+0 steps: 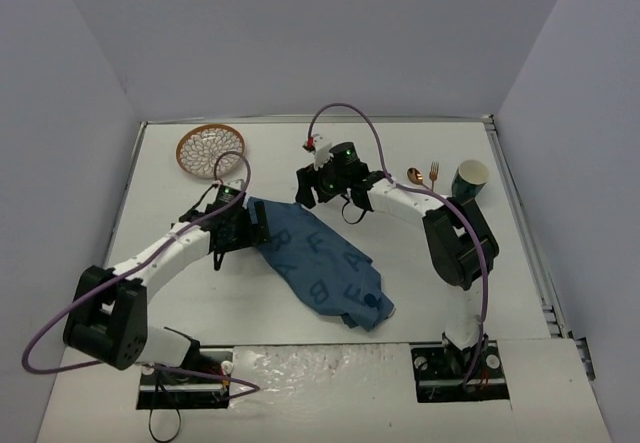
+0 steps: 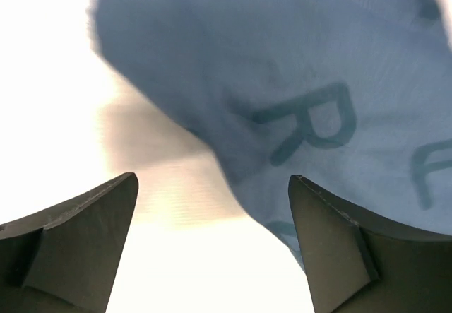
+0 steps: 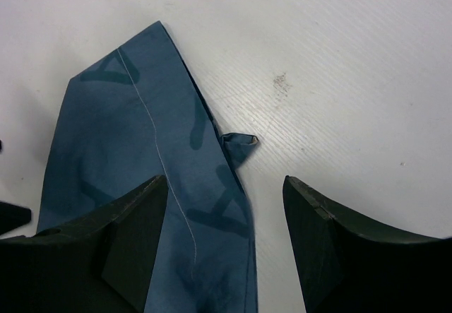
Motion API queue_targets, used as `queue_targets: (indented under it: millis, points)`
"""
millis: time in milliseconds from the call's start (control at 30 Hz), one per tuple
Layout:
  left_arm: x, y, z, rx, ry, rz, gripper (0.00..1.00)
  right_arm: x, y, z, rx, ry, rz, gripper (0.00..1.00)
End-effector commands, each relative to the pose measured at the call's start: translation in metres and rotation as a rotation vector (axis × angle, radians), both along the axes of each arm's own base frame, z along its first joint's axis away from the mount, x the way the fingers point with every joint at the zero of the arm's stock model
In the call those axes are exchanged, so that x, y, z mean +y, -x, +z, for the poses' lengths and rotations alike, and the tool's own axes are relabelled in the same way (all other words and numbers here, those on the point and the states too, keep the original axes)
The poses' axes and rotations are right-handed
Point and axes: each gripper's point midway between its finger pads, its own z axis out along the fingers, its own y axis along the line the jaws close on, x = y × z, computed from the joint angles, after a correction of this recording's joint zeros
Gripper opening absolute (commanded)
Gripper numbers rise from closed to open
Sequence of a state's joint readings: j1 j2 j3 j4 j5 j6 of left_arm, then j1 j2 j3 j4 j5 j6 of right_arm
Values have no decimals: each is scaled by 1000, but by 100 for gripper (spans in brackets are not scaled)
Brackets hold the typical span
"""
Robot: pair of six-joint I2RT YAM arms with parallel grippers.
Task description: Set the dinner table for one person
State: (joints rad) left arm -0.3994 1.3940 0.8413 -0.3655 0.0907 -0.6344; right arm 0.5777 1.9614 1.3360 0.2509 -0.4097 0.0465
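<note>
Overhead, the dinner table is filling the whole walled floor of the scene, white with a thin metal rim, and it is carrying everything else. A dark blue letter-printed placemat is lying crumpled on it in a diagonal band, running from the centre toward the near right. The left gripper is hovering at the cloth's upper left end and the right gripper is hanging just beyond its far tip. Only this top view is showing the other things: an orange openwork dish sitting at the far left, a teal cup standing at the far right, and a spoon and a fork lying side by side just left of the cup. Closer in, the left wrist camera is showing its gripper with jaws standing wide and nothing between them, the placemat blurred beyond. The right wrist camera is revealing the right gripper spread likewise, gripping nothing, above the placemat's pointed end, where a stitched seam and a small curled flap are showing.
</note>
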Motion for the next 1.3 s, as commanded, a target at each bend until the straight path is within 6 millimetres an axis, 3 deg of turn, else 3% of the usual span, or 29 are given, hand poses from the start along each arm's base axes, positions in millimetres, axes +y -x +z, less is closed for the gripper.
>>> queue_targets:
  millis: [0,167,267,400,467,733,1267]
  points:
    - [32,-42,56,-186,-36,33,86,-4,-4,39,-86,-49,-6,63]
    - [21,-90,68,-175,-12,-87,84,-23,14,52,-99,-45,-49,63]
    - [17,-111,47,-102,-40,-151,81,-39,23,59,-112,-36,-98,64]
    - [20,-147,36,-79,-61,-203,77,-57,39,82,-139,-72,-142,64]
    - [23,-153,31,-59,-58,-224,76,-62,49,85,-136,-85,-149,64]
    - [28,-159,5,29,-68,-293,74,-77,68,97,-162,-106,-170,66]
    - [2,-143,-25,108,-4,-362,55,-85,72,98,-171,-107,-194,68]
